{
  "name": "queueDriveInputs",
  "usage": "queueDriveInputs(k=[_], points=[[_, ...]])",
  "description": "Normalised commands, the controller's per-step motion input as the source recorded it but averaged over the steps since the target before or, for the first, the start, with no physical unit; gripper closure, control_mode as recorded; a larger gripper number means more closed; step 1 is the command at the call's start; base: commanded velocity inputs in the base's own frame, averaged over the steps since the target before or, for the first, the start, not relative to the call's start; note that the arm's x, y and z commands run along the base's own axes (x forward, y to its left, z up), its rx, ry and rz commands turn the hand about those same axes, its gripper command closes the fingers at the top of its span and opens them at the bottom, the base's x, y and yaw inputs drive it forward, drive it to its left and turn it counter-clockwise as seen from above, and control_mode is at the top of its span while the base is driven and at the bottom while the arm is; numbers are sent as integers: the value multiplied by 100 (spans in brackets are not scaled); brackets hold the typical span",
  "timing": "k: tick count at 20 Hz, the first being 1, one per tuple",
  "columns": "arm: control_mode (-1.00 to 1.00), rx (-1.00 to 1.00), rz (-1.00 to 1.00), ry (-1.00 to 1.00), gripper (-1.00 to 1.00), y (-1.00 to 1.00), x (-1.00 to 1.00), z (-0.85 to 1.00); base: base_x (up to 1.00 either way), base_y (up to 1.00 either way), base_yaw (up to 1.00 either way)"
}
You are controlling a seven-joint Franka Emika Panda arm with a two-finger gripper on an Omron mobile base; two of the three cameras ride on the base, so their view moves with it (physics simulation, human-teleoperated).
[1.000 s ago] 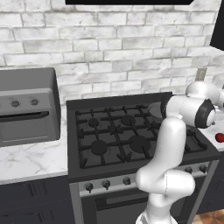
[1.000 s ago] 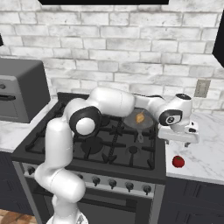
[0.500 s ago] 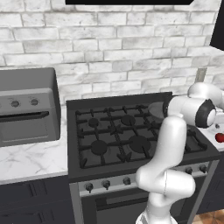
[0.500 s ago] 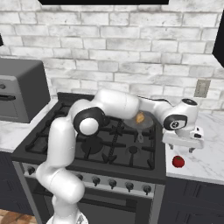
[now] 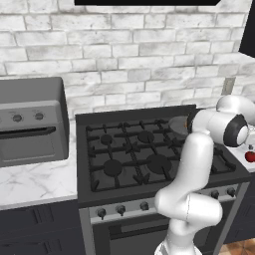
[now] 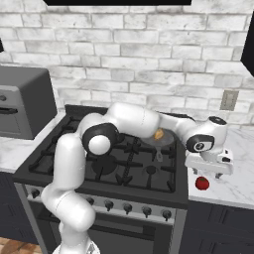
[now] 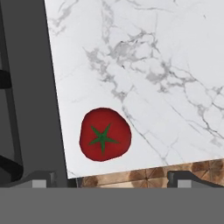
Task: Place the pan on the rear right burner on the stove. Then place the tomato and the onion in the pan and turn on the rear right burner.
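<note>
Gripper (image 6: 208,171) hangs above the marble counter (image 6: 233,178) to the right of the stove (image 6: 124,163), jaws spread fully wide and holding nothing. Its 2 fingertips (image 7: 41,178) frame the tomato (image 7: 105,134), which lies on the counter just beside the stove's edge, untouched. Onion (image 6: 158,134) sits in the pan (image 6: 161,140) on the rear right burner.

Looking straight down on a white marble tabletop (image 7: 144,57) with grey veins. A glossy red tomato (image 7: 105,134) with a green star-shaped stem scar sits near the tabletop's edge, just beside the black stove (image 7: 26,87) along the left. The claw's (image 7: 107,178) two dark fingertips (image 7: 41,179) stand wide apart at the bottom, above wooden floor (image 7: 144,174).
</note>
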Motion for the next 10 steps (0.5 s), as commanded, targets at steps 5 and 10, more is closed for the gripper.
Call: queueDriveInputs(k=[5, 10], points=[[-100, 0, 0, 0, -100, 0, 0, -5, 0, 0, 0], [-100, 0, 0, 0, -100, 0, 0, -1, 0, 0, 0]])
